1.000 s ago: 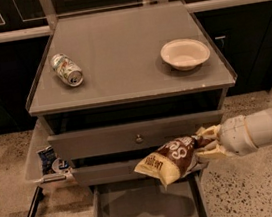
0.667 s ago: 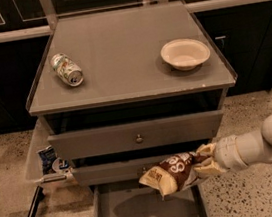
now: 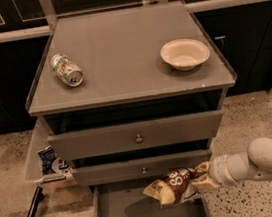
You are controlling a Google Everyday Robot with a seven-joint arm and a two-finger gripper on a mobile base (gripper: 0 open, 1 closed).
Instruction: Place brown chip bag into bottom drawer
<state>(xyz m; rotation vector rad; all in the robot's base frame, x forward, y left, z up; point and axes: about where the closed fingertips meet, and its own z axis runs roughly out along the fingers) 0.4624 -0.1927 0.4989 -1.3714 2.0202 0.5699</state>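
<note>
The brown chip bag (image 3: 173,186), dark brown with white lettering and tan ends, hangs over the right part of the open bottom drawer (image 3: 136,216). My gripper (image 3: 200,178) comes in from the right on a white arm and is shut on the bag's right end. The bag is held above the drawer's flat grey floor and casts a shadow on it. The drawer is pulled out below two knobbed drawers.
A soda can (image 3: 66,70) lies on its side at the cabinet top's left; a white bowl (image 3: 185,53) stands at its right. A clear bin (image 3: 47,158) with a blue-white packet hangs at the cabinet's left side. Speckled floor surrounds the cabinet.
My gripper has lowered the chip bag from in front of the middle drawer to just above the open bottom drawer. The arm has dropped and reaches in lower.
</note>
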